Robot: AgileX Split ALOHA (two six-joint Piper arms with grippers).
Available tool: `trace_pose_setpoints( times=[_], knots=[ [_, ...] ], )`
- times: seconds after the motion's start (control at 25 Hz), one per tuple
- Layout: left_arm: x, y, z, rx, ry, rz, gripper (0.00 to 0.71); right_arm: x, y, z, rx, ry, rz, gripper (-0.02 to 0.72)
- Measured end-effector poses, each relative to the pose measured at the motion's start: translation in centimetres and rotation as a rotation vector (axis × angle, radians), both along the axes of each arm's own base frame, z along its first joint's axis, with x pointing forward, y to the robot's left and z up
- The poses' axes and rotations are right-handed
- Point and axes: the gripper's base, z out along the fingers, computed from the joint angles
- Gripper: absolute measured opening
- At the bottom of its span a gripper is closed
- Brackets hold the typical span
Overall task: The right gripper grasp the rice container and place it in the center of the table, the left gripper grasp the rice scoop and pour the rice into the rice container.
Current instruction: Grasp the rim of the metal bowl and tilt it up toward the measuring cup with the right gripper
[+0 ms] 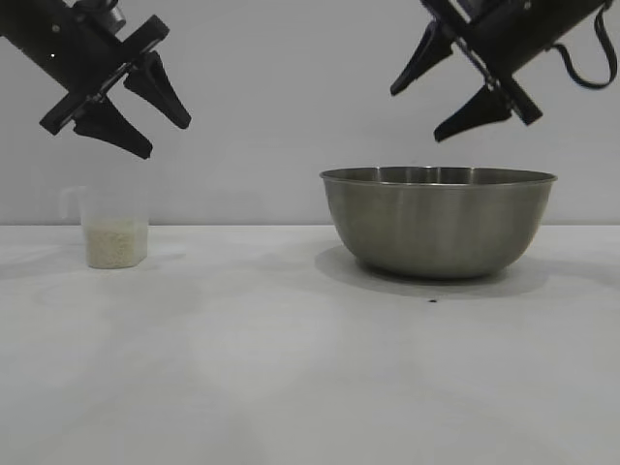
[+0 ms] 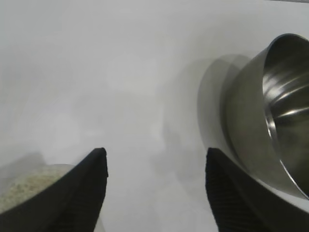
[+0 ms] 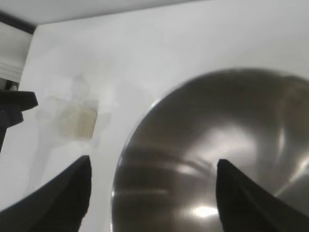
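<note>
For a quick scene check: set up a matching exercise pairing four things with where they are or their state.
1. rice scoop
2. rice container
3. left gripper
4. right gripper

A. open, above the steel bowl
B. empty, on the table's right side
C. open, above the plastic cup
D. on the table's left side, holding rice

Pairs: 1-D, 2-B, 3-C, 4-A

Two matte black grippers; left gripper [image 1: 167,136] with two pointed, claw-like fingers on a flat crossbar below a round flange, small pale screw heads on the mount; right gripper [image 1: 417,112] of matching build, with a looped black cable [image 1: 586,60] alongside; ribbed inner finger pads [image 2: 227,193].
</note>
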Motion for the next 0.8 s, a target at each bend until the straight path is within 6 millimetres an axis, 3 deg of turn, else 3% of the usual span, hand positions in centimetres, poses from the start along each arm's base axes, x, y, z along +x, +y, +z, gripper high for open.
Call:
trace_pose_setpoints(
  times=[0.2, 0.52, 0.8],
  knots=[
    [0.0, 0.2, 3.4, 0.044, -0.06, -0.021, 0.385, -0.3, -1.6, 2.3, -0.113, 0.036, 0.012, 0.475],
    [-1.0, 0.7, 7.5, 0.12, -0.102, -0.018, 0.385, -1.1, -4.7, 1.4, -0.292, 0.2, -0.019, 0.475],
    [-1.4, 0.6, 8.5, 0.11, -0.107, -0.01, 0.385, -1.3, -6.0, 0.8, -0.419, 0.25, -0.069, 0.475]
  ],
)
